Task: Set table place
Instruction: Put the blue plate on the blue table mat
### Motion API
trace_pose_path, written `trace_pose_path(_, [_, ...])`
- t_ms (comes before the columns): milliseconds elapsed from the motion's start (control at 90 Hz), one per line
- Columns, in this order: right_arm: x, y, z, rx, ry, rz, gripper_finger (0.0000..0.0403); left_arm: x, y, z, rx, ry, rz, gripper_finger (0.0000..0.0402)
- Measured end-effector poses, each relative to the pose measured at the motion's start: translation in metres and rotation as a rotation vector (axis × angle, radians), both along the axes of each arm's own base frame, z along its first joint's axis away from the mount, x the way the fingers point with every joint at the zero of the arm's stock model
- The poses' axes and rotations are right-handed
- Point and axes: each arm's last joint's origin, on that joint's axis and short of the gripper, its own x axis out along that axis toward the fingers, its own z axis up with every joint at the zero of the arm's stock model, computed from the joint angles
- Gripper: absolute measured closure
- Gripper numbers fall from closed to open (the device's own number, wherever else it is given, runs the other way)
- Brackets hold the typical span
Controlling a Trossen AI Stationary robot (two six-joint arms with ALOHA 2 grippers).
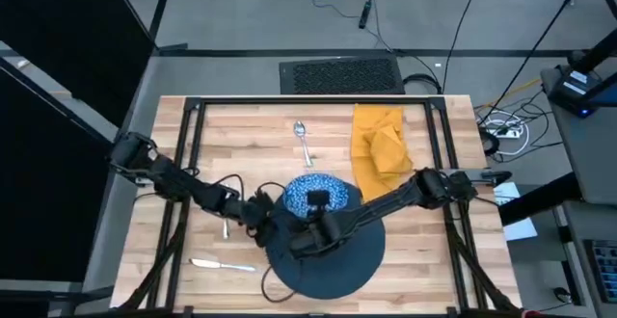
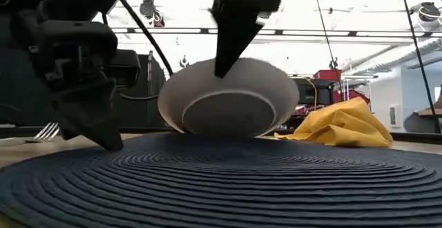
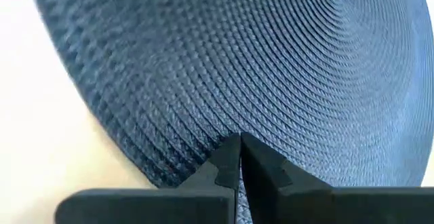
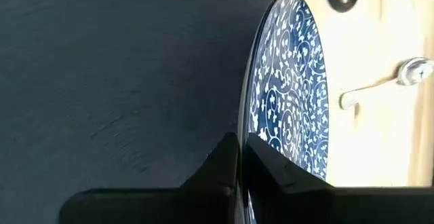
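Right now the big dark round plate (image 1: pixel 333 260) sits at the near middle of the surface (image 1: pixel 241 130), and that part of the place setting looks settled. The right pincer (image 1: pixel 318 224) is clenched on the near rim of the blue-and-white bowl (image 1: pixel 310 191), which is tipped up on the plate's far edge; from the low camera you can see its pale underside (image 2: pixel 228 110) lifted and tilted, so it is not resting flat yet. The right wrist camera confirms it: both fingers pinched tight on the patterned rim (image 4: pixel 288 81). Over on the left, the left pincer (image 1: pixel 262 224) is down at the plate's left edge, its fingers (image 3: pixel 227 166) closed together with the tips on the plate's ribbed surface; whether they actually nip the rim or just press on it, I can't tell. So, where are we? I'd say early to middle: plate in, bowl nearly in. Everything else waits. The mustard napkin (image 1: pixel 379 145) lies crumpled at the far right, right up against the plate's edge. The spoon (image 1: pixel 304 140) lies at the far middle, beyond the bowl. The knife (image 1: pixel 220 265) sits near left of the plate, and a fork (image 2: pixel 47 130) shows behind the left arm. My read: centre the bowl, then napkin and 3 pieces of cutlery remain.
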Motion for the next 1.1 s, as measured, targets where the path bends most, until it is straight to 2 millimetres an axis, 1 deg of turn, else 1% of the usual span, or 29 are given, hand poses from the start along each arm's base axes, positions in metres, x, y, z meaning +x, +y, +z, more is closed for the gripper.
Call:
trace_pose_path(111, [-0.008,0.013,0.008,0.017,-0.021,0.007,0.0403,0.0,0.003,0.0,-0.009,0.009,-0.002,0.0401])
trace_pose_path(311, [-0.018,0.033,0.012,0.048,-0.049,0.015,0.0403,0.0,0.006,0.0,-0.021,0.022,0.001,0.0401])
trace_pose_path(522, [-0.019,0.055,-0.002,0.07,-0.07,0.037,0.0403,0.0,0.008,0.0,-0.025,0.027,0.004,0.0401])
trace_pose_path(722, [-0.027,0.07,-0.006,0.108,-0.086,-0.002,0.0403,-0.001,0.009,-0.001,-0.017,0.047,0.006,0.0401])
trace_pose_path(822, [-0.031,0.076,-0.013,0.12,-0.084,-0.015,0.0403,-0.001,0.009,-0.002,-0.016,0.048,0.007,0.0401])
trace_pose_path(978, [-0.028,0.081,-0.033,0.207,-0.097,-0.008,0.04,-0.001,0.009,-0.002,0.0,0.04,0.02,0.0401])
trace_pose_path(1100, [-0.027,0.085,-0.036,0.26,-0.121,-0.026,0.04,-0.001,0.01,-0.002,0.021,0.036,0.037,0.0401])
